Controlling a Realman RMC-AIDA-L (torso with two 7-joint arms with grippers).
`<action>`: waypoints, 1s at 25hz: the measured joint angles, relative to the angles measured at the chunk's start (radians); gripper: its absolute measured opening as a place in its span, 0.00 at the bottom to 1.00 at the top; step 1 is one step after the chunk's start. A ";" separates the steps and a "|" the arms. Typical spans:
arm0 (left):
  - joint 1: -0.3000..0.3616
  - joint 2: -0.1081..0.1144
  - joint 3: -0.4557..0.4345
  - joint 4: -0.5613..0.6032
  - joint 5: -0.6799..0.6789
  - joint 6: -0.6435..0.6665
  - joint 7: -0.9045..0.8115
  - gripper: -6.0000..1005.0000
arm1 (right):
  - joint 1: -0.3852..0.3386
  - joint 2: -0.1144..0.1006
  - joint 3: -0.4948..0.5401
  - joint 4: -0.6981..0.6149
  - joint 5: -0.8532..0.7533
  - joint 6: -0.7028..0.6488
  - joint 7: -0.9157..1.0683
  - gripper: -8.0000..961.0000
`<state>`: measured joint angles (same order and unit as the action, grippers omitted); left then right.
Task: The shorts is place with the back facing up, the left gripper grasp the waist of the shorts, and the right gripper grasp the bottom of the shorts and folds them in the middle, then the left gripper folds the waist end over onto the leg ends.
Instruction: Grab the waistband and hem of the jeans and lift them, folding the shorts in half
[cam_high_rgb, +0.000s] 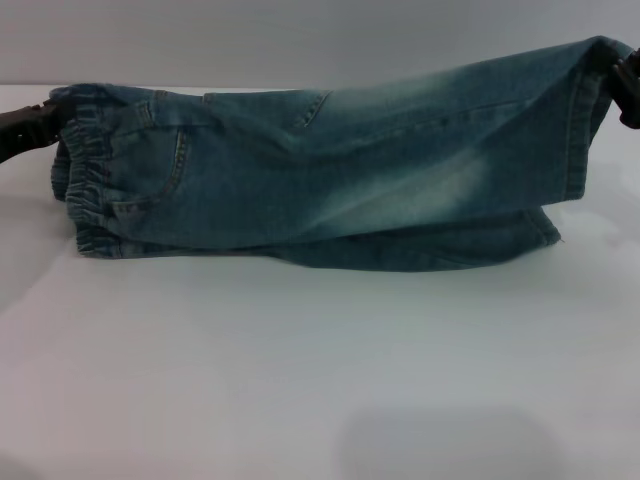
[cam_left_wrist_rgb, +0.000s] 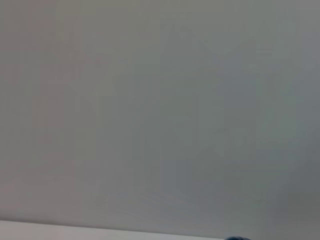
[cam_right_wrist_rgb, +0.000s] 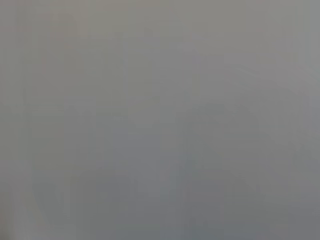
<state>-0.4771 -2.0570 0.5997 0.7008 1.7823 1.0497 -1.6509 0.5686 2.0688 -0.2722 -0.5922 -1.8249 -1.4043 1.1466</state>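
Note:
In the head view the blue denim shorts (cam_high_rgb: 330, 170) hang stretched sideways between both arms, doubled lengthwise, with a back pocket seam showing. The puckered elastic waist end (cam_high_rgb: 85, 175) is on the left. My left gripper (cam_high_rgb: 48, 118), black, is shut on its upper corner. The bottom of the shorts (cam_high_rgb: 585, 120), a straight stitched hem, is lifted high on the right, and my right gripper (cam_high_rgb: 622, 78) is shut on it at the picture's edge. The lower leg hem (cam_high_rgb: 540, 235) sags down to the table. The right wrist view shows plain grey only; the left also shows a pale strip and a small dark blob at the bottom.
A white table (cam_high_rgb: 320, 370) spreads out under and in front of the shorts. A grey wall (cam_high_rgb: 300, 40) stands behind. A soft shadow (cam_high_rgb: 450, 440) lies on the near table.

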 joint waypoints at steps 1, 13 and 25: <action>-0.005 0.000 0.000 -0.008 0.000 -0.012 0.005 0.08 | 0.002 0.001 -0.002 0.004 0.001 0.010 0.000 0.01; -0.015 0.000 0.051 -0.058 0.002 -0.117 0.017 0.09 | 0.020 0.003 -0.063 0.065 0.005 0.205 -0.026 0.01; -0.031 -0.001 0.055 -0.119 0.002 -0.134 0.043 0.09 | 0.063 0.003 -0.152 0.119 0.005 0.346 -0.035 0.01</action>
<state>-0.5079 -2.0583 0.6550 0.5819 1.7839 0.9155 -1.6075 0.6316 2.0716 -0.4238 -0.4735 -1.8202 -1.0583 1.1117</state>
